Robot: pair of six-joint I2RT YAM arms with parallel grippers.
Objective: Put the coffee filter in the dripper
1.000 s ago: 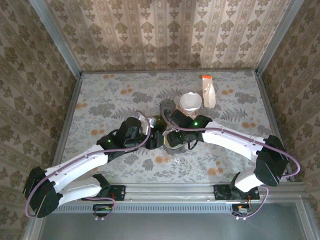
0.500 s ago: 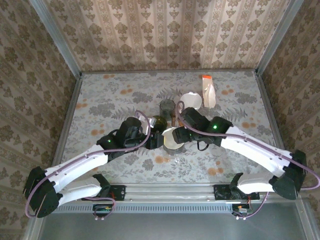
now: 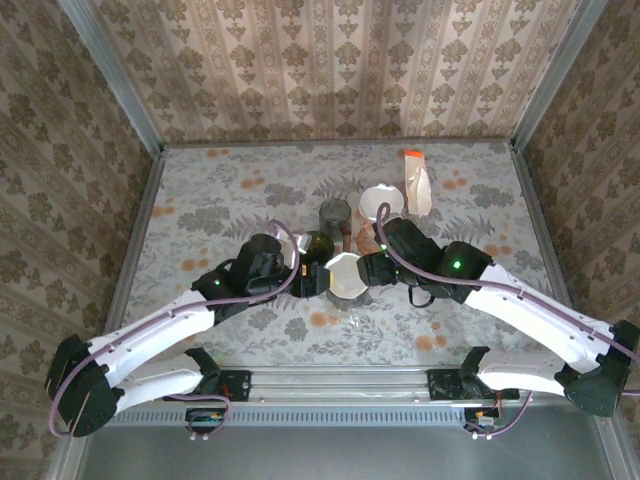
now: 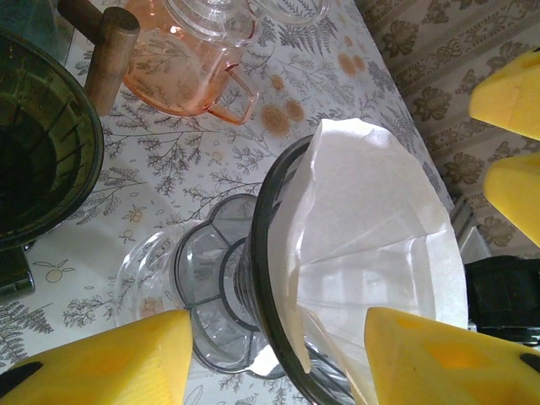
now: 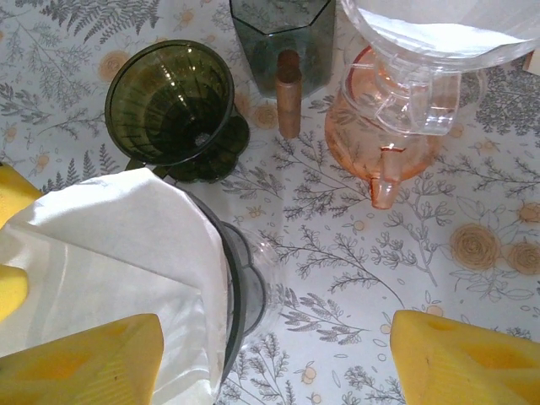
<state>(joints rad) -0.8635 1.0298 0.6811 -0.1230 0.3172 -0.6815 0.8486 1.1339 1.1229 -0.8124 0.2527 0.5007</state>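
The white coffee filter (image 3: 345,272) sits opened inside the clear dripper (image 3: 352,294) with the dark rim, mid-table. In the left wrist view the filter (image 4: 371,219) lines the dripper (image 4: 263,253), which stands between the yellow fingers of my left gripper (image 4: 274,359). Those jaws are open, and a gap shows beside the left finger (image 4: 101,363). My right gripper (image 5: 274,359) hangs open just to the right of the dripper (image 5: 236,287), with bare table between its fingers. The filter (image 5: 110,245) lies by its left finger and nothing is held.
A green dripper (image 5: 173,101) stands just behind the clear one. Close by are a dark glass cup (image 5: 283,34) with a wooden handle (image 5: 288,93) and a pink glass server (image 5: 380,143) carrying a second filter-lined dripper (image 3: 382,200). A filter packet (image 3: 417,185) lies at the back right.
My right gripper has pulled up and slightly to the right from the dripper, uncovering more of the filter seated inside. The left jaws have widened around the dripper.
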